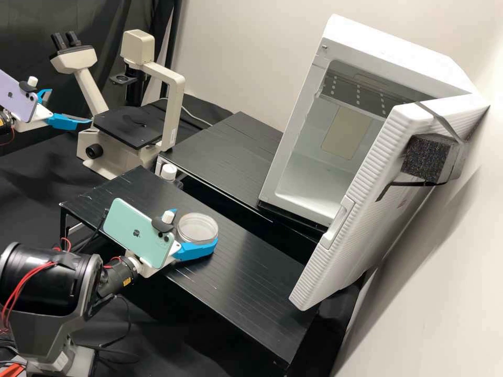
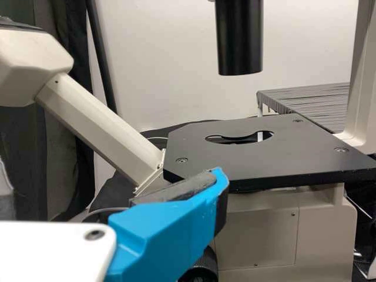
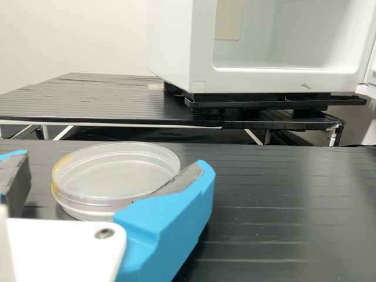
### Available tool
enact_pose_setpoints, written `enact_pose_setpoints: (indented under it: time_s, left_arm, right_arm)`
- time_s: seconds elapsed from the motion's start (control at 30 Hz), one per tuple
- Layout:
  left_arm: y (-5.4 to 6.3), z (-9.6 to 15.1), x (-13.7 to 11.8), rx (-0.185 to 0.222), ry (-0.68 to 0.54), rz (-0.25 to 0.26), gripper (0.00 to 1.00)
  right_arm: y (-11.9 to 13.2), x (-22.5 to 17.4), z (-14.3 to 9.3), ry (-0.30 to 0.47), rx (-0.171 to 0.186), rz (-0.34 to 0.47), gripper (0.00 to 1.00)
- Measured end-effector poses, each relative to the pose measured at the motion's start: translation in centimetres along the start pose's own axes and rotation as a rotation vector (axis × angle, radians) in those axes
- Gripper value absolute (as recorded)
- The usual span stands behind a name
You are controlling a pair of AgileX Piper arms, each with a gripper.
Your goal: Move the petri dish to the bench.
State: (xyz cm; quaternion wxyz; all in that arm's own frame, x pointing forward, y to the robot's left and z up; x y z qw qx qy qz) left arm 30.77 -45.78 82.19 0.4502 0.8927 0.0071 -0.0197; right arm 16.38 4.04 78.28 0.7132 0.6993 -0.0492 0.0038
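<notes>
A clear round petri dish (image 1: 198, 228) lies on the near black bench. My right gripper (image 1: 195, 227) is low at the bench with its fingers apart, one on each side of the dish. In the right wrist view, the dish (image 3: 117, 176) sits between the fingers of the right gripper (image 3: 113, 163); a gap shows beside one finger, and the other covers part of its rim. My left gripper (image 1: 70, 106) stands open and empty beside the microscope. From the left wrist, the left gripper (image 2: 111, 176) faces the black microscope stage (image 2: 276, 155).
Behind the near bench (image 1: 251, 272) stands a second black bench (image 1: 225, 152). The white incubator (image 1: 301, 188) is at the right with its door (image 1: 361, 209) swung open. The microscope (image 1: 173, 104) stands back left, and a white-capped bottle (image 1: 168, 172) is between the benches.
</notes>
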Motion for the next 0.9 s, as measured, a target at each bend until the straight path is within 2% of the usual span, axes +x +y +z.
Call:
enact_pose_setpoints:
  time_s: [0.13, 0.3, 0.5, 0.7, 0.9]
  left_arm:
    - [0.0, 0.0, 0.0, 0.000, 0.000, 0.000, 1.00]
    - [0.0, 0.0, 0.0, 0.000, 0.000, 0.000, 1.00]
    - [0.0, 0.0, 0.0, 0.000, 0.000, 0.000, 1.00]
    - [0.0, 0.0, 0.0, 0.000, 0.000, 0.000, 1.00]
    - [0.0, 0.0, 0.0, 0.000, 0.000, 0.000, 1.00]
  right_arm:
    - [-0.1, -0.1, -0.2, 0.014, 0.000, -0.008, 1.00]
    - [0.6, -0.5, -0.7, 0.046, 0.017, 0.020, 1.00]
    - [2.0, -1.2, -1.2, 0.078, 0.056, 0.085, 1.00]
    - [2.8, -1.9, -1.9, 0.129, 0.048, 0.109, 1.00]
    - [3.5, -2.0, -1.5, 0.099, 0.089, 0.159, 1.00]
